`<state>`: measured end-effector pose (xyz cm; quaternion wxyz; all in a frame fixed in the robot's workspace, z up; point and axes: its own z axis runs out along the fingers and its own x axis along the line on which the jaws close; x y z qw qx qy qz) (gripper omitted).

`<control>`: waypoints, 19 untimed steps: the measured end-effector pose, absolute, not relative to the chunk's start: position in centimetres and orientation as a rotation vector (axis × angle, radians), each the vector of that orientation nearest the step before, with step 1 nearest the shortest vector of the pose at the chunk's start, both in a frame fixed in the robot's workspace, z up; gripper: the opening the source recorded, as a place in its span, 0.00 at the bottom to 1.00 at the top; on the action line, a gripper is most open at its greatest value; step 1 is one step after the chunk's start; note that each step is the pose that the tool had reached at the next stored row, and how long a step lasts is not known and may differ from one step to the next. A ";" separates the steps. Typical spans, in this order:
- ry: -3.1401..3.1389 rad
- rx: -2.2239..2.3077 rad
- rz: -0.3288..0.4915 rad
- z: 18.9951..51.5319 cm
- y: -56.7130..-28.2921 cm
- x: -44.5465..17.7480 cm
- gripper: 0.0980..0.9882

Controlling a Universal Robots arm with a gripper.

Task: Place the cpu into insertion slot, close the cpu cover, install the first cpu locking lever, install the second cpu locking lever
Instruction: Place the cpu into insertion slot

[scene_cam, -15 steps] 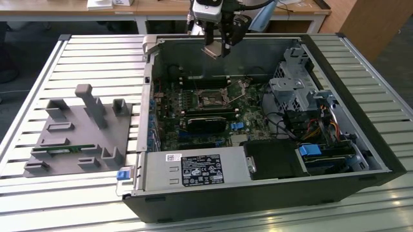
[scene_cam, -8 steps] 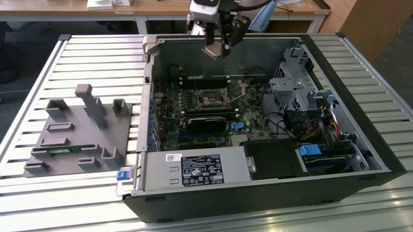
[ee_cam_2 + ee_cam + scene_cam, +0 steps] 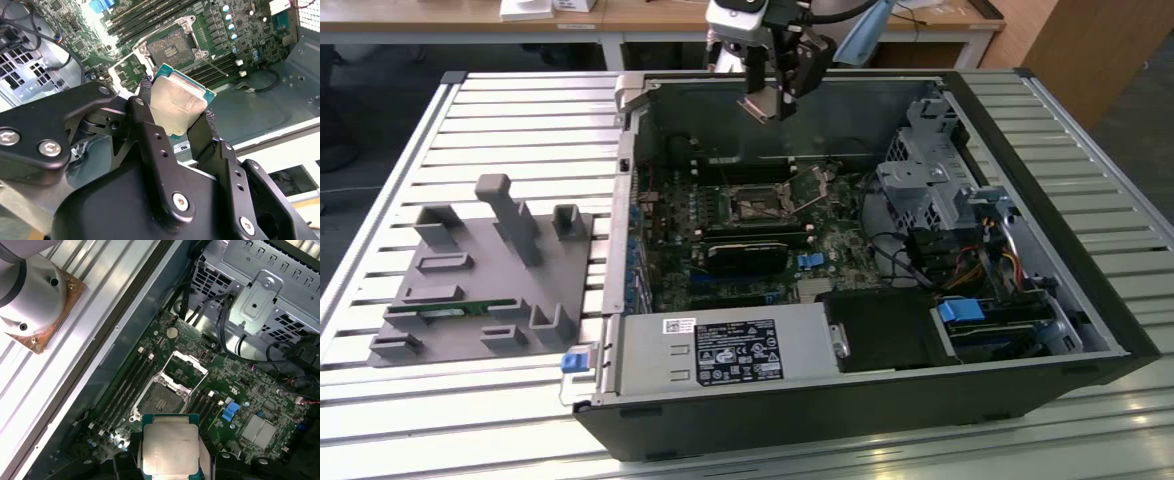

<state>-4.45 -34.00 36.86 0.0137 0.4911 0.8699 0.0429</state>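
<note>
Currently the gripper (image 3: 767,100) is clamping the cpu (image 3: 170,450) by its edges, hovering well above the uncovered insertion slot (image 3: 162,402).

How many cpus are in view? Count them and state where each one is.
1. The cpu is clamped in the gripper, held above the motherboard and apart from the insertion slot, which lies empty. Others could be hidden inside the case.
</note>
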 end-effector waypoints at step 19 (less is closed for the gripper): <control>2.680 1.578 0.132 36.6 -34.0 -4.5 0.49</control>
